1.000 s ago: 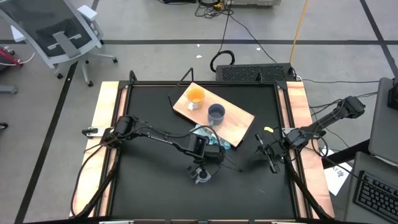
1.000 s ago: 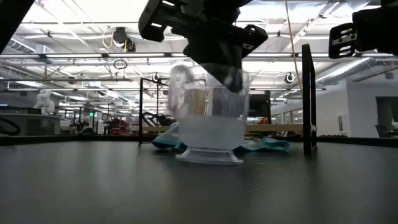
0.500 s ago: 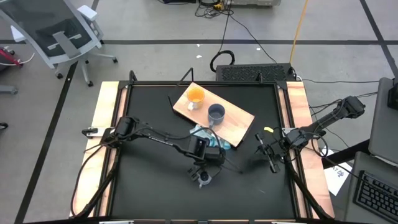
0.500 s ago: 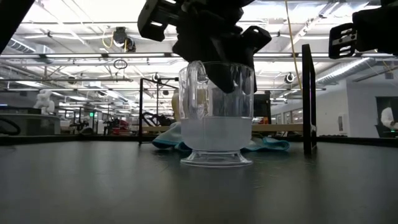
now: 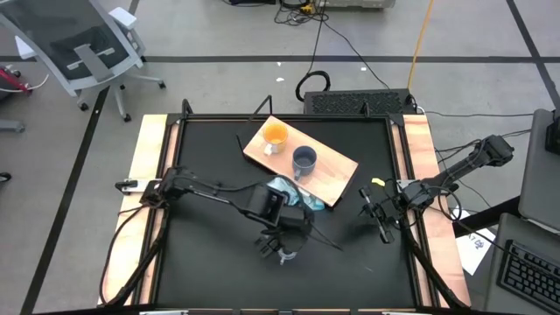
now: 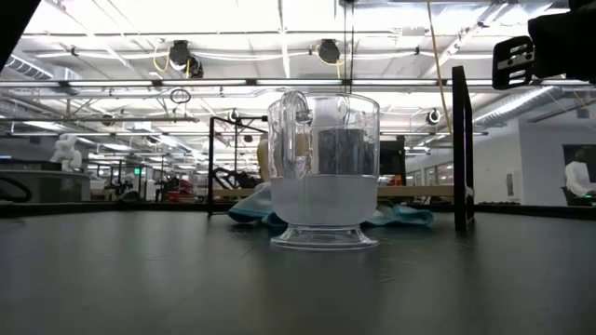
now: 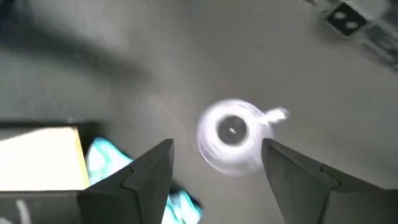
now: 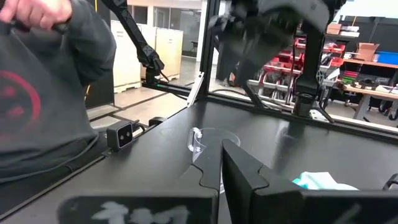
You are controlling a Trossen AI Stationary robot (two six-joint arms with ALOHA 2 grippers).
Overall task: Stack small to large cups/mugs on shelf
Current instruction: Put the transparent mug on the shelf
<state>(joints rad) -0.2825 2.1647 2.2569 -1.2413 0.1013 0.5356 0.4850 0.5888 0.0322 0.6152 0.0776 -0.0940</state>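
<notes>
The clear cup (image 6: 324,177) stands upright on its base on the black table (image 5: 210,262), near the middle front; it also shows as the cup (image 5: 284,255) in the high view. My left gripper (image 7: 217,146) hangs open above the cup (image 7: 231,140), one finger on either side and clear of it. The orange mug (image 5: 275,136) and the grey-blue mug (image 5: 304,159) stand on the wooden shelf (image 5: 337,168) at the far middle. My right gripper (image 5: 382,223) waits shut at the table's right side.
A light blue cloth (image 5: 293,194) lies crumpled between the shelf and the clear cup. A person in a dark sleeve (image 8: 43,81) shows beyond the table in the right wrist view. Black frame posts (image 6: 459,149) stand at the table's edges.
My left gripper has opened and let go of the clear cup, then risen straight up out of the low view. The cup, unsteady and blurred a second ago, now stands still on its base on the table.
</notes>
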